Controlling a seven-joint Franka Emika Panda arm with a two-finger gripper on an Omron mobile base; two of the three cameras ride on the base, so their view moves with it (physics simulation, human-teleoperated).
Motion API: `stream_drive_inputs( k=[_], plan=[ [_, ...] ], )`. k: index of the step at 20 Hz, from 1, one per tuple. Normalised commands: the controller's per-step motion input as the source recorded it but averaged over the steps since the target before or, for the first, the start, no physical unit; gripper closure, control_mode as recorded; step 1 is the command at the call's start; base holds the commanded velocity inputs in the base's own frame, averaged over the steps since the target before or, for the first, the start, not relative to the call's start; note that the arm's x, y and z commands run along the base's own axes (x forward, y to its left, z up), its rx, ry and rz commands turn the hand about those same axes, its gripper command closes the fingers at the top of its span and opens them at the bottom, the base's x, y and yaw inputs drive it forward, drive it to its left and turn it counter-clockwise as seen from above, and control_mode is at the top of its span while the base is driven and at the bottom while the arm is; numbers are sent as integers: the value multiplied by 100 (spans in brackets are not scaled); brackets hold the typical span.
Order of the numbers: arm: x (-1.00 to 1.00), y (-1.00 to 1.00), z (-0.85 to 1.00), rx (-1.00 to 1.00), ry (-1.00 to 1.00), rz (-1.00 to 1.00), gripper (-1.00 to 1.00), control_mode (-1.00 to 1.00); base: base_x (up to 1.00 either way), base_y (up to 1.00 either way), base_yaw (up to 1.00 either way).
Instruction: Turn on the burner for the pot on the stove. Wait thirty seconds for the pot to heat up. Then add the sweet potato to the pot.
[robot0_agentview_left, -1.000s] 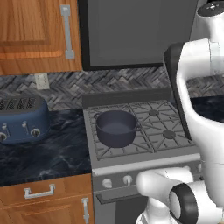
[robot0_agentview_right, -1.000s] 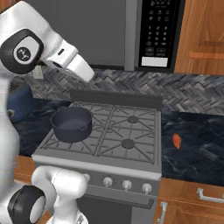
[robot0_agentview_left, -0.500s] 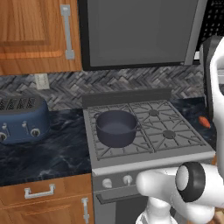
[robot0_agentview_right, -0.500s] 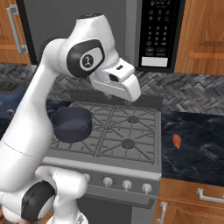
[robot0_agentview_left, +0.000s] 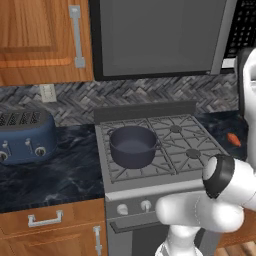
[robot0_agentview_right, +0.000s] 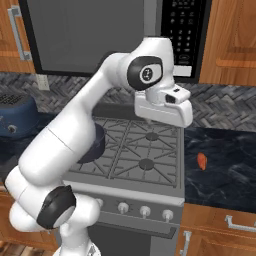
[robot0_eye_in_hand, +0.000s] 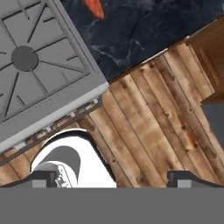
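Your gripper (robot0_eye_in_hand: 112, 177) is spread wide with nothing between its tips, both dark fingertips (robot0_eye_in_hand: 43, 177) sitting far apart at the bottom of the hand view. It looks down past the front right corner of the stove (robot0_eye_in_hand: 83, 94) onto the wooden floor (robot0_eye_in_hand: 153, 127). You can see one burner (robot0_eye_in_hand: 25, 57) under its grey grate bars at the upper left, and the sweet potato (robot0_eye_in_hand: 93, 7) pokes in at the top edge, lying on the dark marble counter (robot0_eye_in_hand: 144, 30) just beside the stove.

From the left base view, the pot (robot0_agentview_left: 133, 145) stands upright on the front left burner, dark blue-grey, nothing visible inside it. The blue toaster (robot0_agentview_left: 25, 137) sits on the counter to its left, well apart. The sweet potato (robot0_agentview_left: 233, 139) lies on the counter right of the stove.

In the right base view, your arm's wrist block (robot0_agentview_right: 162, 110) hangs above the stove's right half, and the sweet potato (robot0_agentview_right: 201, 160) rests alone on the counter near the stove's right edge. The silver knobs (robot0_agentview_right: 144, 211) line the front panel.
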Motion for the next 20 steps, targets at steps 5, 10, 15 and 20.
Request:
stream_drive_inputs(
  k=[5, 10, 15, 20],
  plan=[
    [44, -43, -55, 24, 20, 15, -100, -100, 0, 0, 0],
    [68, -37, -58, 26, 13, 24, -100, -100, 0, 0, 0],
    [69, -46, -31, 18, 11, 18, -100, -100, 0, 0, 0],
    [64, -49, -31, 10, 7, 14, -100, -100, 0, 0, 0]
  ],
)
